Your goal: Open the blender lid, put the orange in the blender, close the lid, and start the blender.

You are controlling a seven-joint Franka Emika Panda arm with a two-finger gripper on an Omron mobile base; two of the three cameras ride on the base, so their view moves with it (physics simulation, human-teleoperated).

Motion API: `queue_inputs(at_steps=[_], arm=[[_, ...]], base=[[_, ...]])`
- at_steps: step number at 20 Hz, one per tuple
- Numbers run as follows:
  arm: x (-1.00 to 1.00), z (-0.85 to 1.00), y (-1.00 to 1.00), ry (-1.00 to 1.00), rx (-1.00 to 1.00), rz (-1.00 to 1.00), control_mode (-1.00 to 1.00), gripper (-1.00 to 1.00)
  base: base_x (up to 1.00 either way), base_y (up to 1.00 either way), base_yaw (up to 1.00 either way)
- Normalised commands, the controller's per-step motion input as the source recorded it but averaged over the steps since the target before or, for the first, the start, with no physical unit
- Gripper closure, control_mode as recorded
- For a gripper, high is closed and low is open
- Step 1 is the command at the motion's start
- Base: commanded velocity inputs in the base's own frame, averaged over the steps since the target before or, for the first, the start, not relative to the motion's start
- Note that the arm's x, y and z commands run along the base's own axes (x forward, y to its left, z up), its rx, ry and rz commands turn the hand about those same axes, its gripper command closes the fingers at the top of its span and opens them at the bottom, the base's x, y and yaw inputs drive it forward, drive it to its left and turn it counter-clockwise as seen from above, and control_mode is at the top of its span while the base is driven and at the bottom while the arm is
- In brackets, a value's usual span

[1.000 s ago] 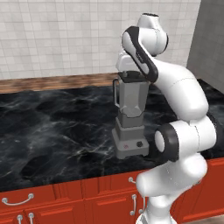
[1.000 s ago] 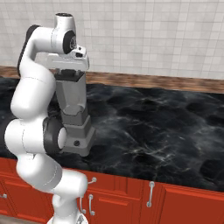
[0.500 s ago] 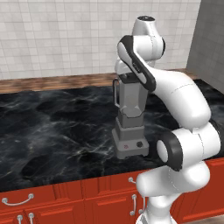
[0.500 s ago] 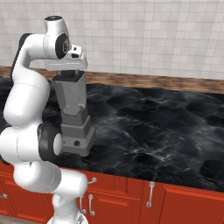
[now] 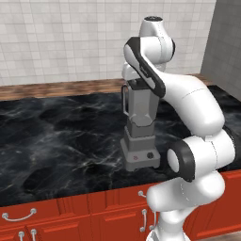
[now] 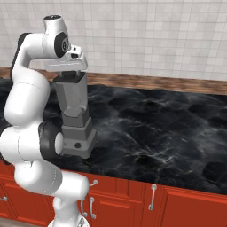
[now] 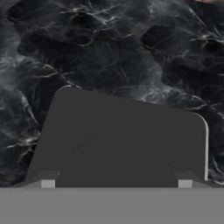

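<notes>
The top of the blender (image 5: 140, 123) is below the arm's hand in both base views, and the dark lid (image 7: 127, 140) can be made out there. The gripper (image 7: 116, 184) fingertips are mostly cut off at the lid's near edge, spread unreadable.

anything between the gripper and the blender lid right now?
Nothing visible. In the hand view the blender lid lies directly below the fingertips, with only black marble counter around it. In the right base view the hand sits right above the blender. Whether the fingers touch the lid can't be told.

Black marble counter (image 5: 61, 141) — red cabinets (image 6: 186, 208)
</notes>
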Motion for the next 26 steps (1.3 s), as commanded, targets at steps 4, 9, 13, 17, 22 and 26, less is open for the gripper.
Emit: queue_inputs(at_steps=[4, 9, 13, 17, 22, 26], arm=[[0.02, -0.64, 0.00, 0.05, 0.00, 0.00, -1.00, -1.00], [0.00, -0.18, 0.00, -0.01, 0.02, 0.00, -1.00, -1.00], [0.00, 0.00, 0.00, -0.07, 0.01, 0.00, -1.00, -1.00], [0.00, 0.02, 0.00, -0.12, 0.00, 0.00, -1.00, -1.00], [-0.04, 0.23, 0.00, -0.18, 0.00, 0.00, -1.00, -1.00], [-0.43, 0.58, 0.00, -0.35, 0.00, 0.00, -1.00, -1.00]], base=[[0.00, 0.00, 0.00], [0.00, 0.00, 0.00], [0.00, 0.00, 0.00], [0.00, 0.00, 0.00], [0.00, 0.00, 0.00], [0.00, 0.00, 0.00]])
